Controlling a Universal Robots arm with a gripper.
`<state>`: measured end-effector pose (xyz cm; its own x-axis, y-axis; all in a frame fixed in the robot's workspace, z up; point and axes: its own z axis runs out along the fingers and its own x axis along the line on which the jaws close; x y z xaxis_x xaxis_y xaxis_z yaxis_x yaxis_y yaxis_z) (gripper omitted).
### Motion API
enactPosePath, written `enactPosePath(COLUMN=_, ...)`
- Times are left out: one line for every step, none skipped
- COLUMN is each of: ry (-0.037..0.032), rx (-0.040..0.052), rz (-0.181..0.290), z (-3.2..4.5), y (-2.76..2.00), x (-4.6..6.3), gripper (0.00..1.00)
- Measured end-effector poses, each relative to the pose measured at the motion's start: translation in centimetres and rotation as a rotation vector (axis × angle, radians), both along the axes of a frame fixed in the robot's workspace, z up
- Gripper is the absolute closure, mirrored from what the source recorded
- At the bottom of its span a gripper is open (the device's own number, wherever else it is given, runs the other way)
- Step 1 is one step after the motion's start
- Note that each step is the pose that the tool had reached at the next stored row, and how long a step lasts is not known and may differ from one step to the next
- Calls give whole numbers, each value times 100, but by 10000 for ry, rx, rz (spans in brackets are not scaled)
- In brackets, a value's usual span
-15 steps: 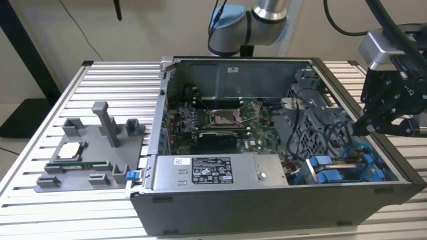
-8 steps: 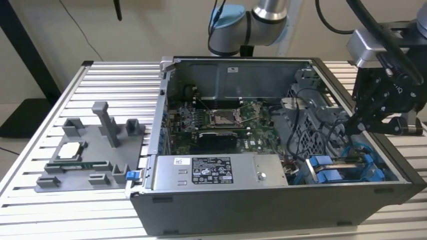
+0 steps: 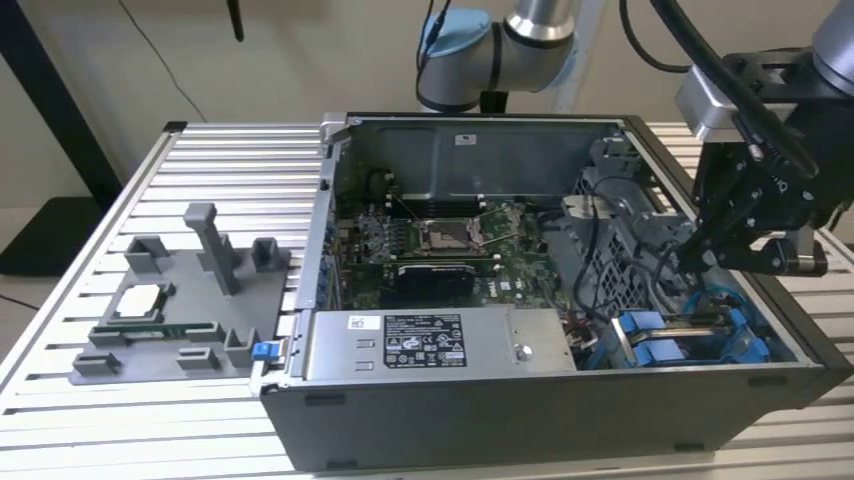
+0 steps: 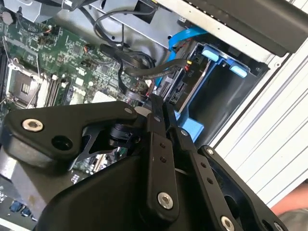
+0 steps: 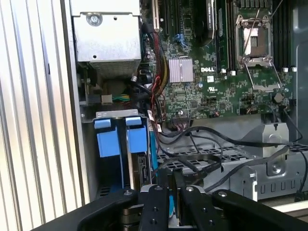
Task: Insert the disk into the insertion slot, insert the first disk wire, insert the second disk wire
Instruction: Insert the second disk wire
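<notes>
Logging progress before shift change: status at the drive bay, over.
Gripper shut, low over the case. Insertion slot right beside it, blue rails showing. Black wires bunched at its tip.

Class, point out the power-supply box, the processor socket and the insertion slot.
power-supply box [image 3: 441, 345], exterior view, on its label
processor socket [image 3: 447, 236], exterior view, socket centre
insertion slot [image 5: 108, 142], first wrist view, on a blue tab

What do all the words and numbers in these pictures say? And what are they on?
Nothing can be quoted.
Big white label on the grey power-supply box: rows of print and signs, too small to read.
Little white sticker on the back wall: too small to read.
White print on the green motherboard: a maker's mark, left unread, and tiny codes, too small to read.
</notes>
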<state>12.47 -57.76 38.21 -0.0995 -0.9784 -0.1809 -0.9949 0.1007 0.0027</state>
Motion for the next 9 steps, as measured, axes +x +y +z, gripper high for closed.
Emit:
enactPosePath(ry=0, rx=0, rz=0, z=-9, y=0, x=-11, gripper=100)
enactPosePath(ry=0, rx=0, rz=0, z=-18, y=-1, x=-21, gripper=100)
enactPosePath(ry=0, rx=-2, rz=0, z=-26, y=-1, x=-29, gripper=100)
enactPosePath(ry=0, rx=-4, rz=0, z=-34, y=-3, x=-35, gripper=100)
enactPosePath(ry=0, rx=-1, rz=0, z=-42, y=-6, x=-41, gripper=100)
enactPosePath(ry=0, rx=-3, rz=0, z=-47, y=-11, x=-45, gripper=100)
enactPosePath(ry=0, rx=-4, rz=0, z=-51, y=-19, x=-47, gripper=100)
enactPosePath(ry=0, rx=-2, rz=2, z=-58, y=-28, x=-49, gripper=100)
enactPosePath(ry=0, rx=-1, rz=1, z=-63, y=-38, x=-51, gripper=100)
